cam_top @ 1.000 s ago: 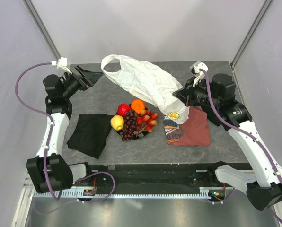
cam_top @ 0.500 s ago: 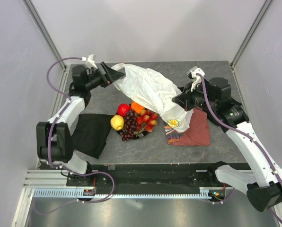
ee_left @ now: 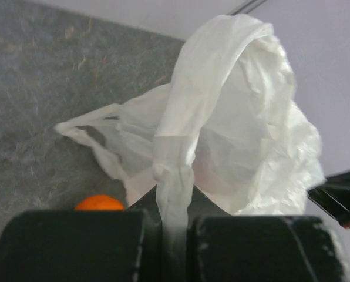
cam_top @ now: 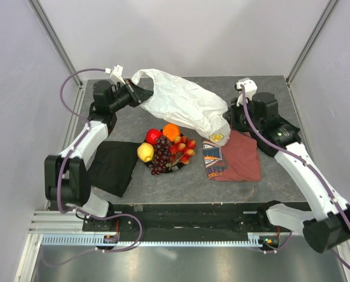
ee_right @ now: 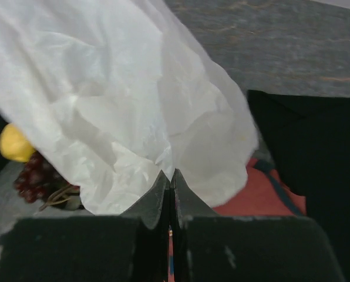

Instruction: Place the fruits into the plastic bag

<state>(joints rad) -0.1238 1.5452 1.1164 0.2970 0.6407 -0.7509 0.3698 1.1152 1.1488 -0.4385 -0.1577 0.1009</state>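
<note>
The plastic bag (cam_top: 184, 106) hangs stretched between both grippers above the table. My left gripper (cam_top: 142, 93) is shut on the bag's twisted handle loop (ee_left: 174, 200). My right gripper (cam_top: 227, 121) is shut on the bag's other end (ee_right: 171, 167), with its jaws pressed together on the film. The fruits sit piled at the table's middle: red apple (cam_top: 153, 136), orange (cam_top: 171, 130), lemon (cam_top: 145, 152), grape bunch (cam_top: 161, 156) and small red-yellow fruits (cam_top: 184, 150). The orange (ee_left: 98, 202) peeks over the left fingers. Beneath the bag, the right wrist view shows the lemon (ee_right: 12, 144) and grapes (ee_right: 37, 176).
A black cloth (cam_top: 111, 166) lies at the front left of the table. A red printed T-shirt (cam_top: 234, 157) lies at the right, under the bag's end. The grey tabletop (cam_top: 181, 182) is walled by pale panels at the back and sides.
My left arm swung in from the back left corner to the bag's handle and its jaws shut on it. The bag now hangs taut and its right end sank slightly.
</note>
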